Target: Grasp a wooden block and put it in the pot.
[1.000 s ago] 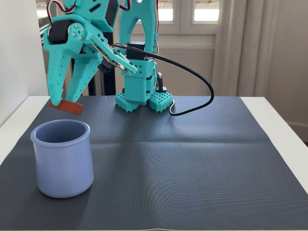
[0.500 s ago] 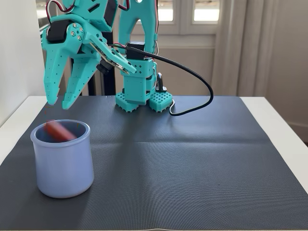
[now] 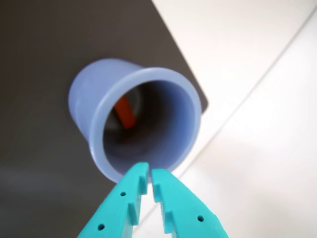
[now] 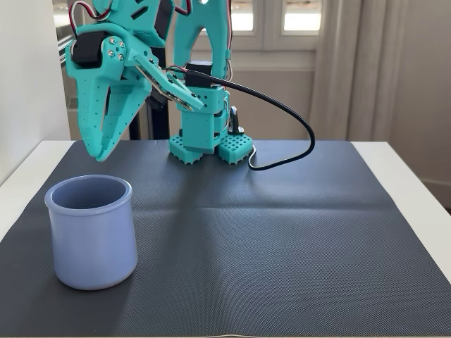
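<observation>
Below the wrist camera, the teal pincer (image 3: 150, 172) is closed and empty over the smooth lavender-blue round pot (image 3: 99, 106); the small red-brown wooden block (image 3: 125, 113) lies inside. From the fixed view, the pot (image 4: 91, 243) stands on the dark mat-covered surface (image 4: 282, 239), pincer (image 4: 101, 156) above its rim.

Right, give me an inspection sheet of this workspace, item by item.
Surface: dark ribbed mat on a white table.
Job's things: lavender pot upright near the mat's front left in the fixed view; wooden block lies inside it, seen in the wrist view.
Clutter: nothing seen.
Grippers: gripper above the pot, fingers nearly together, holding nothing.
Cables: black cable loops from the arm to its base.
Surroundings: windows and a curtain behind.
</observation>
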{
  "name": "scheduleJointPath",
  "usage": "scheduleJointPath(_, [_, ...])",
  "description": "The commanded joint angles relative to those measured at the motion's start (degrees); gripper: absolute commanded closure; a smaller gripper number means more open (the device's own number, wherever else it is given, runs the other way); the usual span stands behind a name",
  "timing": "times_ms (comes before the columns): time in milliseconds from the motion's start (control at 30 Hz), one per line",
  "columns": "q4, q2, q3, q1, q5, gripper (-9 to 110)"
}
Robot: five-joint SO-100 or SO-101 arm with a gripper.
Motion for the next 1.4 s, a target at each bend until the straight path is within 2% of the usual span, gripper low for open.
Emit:
scheduleJointPath(0, [2.64, 5.01, -1.85, -1.49, -2.9, 101])
scheduleJointPath(133, [4.66, 14.68, 3.78, -2.46, -5.01, 101])
scheduleJointPath(433, [3.96, 44.03, 27.42, -8.0, -7.29, 101])
scheduleJointPath(700, [4.04, 62.67, 47.81, -11.69, -7.38, 101])
scheduleJointPath(933, [4.04, 72.42, 59.68, -11.69, -7.38, 101])
scheduleJointPath(1200, [4.22, 78.75, 66.09, -11.69, -7.47, 101])
scheduleJointPath(1367, [3.96, 84.02, 69.52, -11.69, -14.5, 101])
